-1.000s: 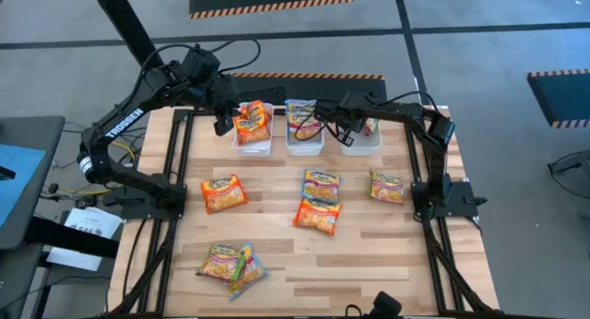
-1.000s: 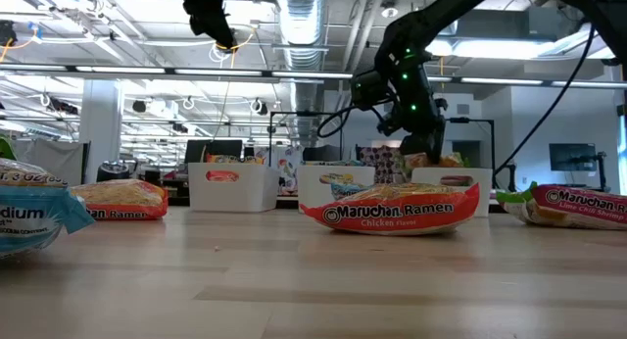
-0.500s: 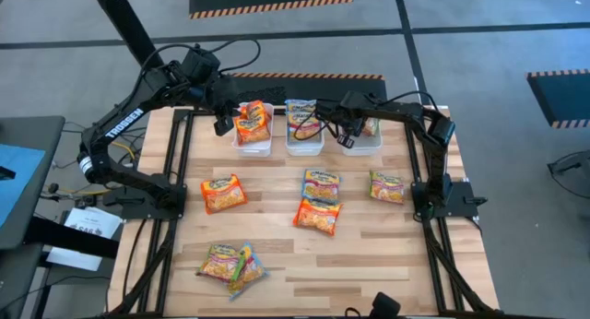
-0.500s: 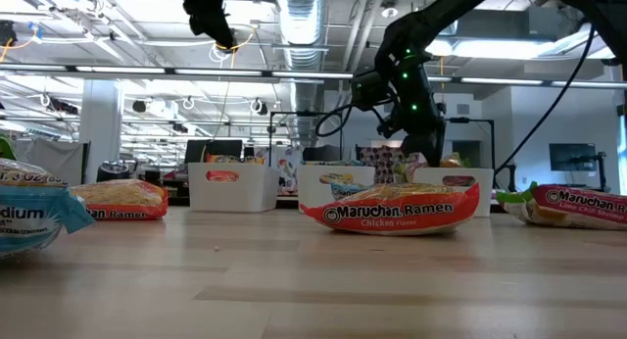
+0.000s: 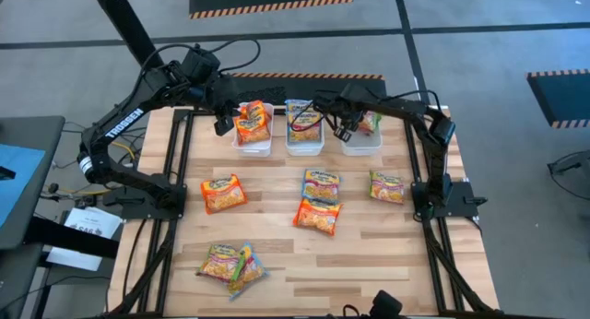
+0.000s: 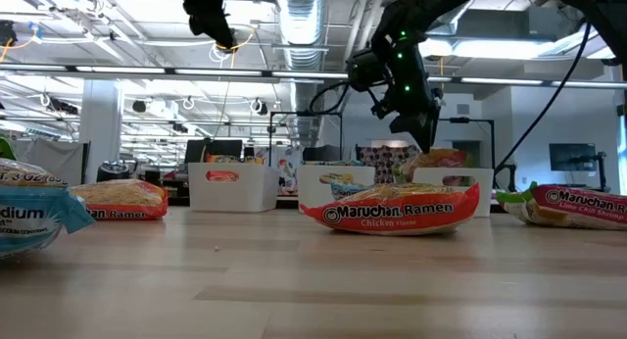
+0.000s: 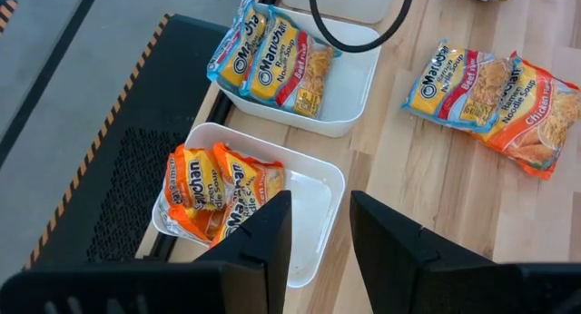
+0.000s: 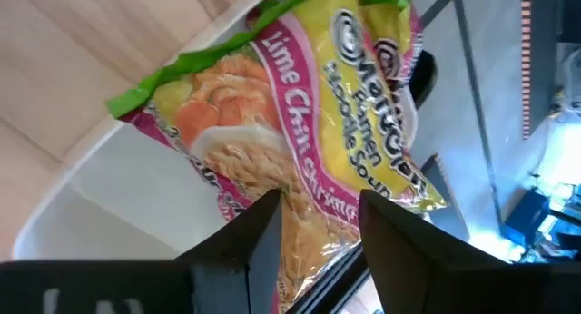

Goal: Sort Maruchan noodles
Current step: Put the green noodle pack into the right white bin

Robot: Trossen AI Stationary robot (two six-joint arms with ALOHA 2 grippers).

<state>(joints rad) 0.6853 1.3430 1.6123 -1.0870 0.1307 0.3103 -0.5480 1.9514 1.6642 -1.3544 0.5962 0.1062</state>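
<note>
The right gripper hangs above the right-hand white bin at the worktop's far edge, fingers parted, the green-pink packet lying loose in that bin. In my judgement the release is best finished by lifting straight up, so the fingers do not snag the glossy, crinkled wrapper. The left gripper waits over the orange-packet bin, fingers parted and holding nothing; six flat packets lie on the wooden worktop.

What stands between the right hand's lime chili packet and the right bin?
Nothing visible does. The right hand is over the right bin, fingers parted, and the green-pink lime chili packet already leans on that bin's rim, partly inside. Whether the fingers touch it is unclear. The left hand hangs by the left bin.
</note>
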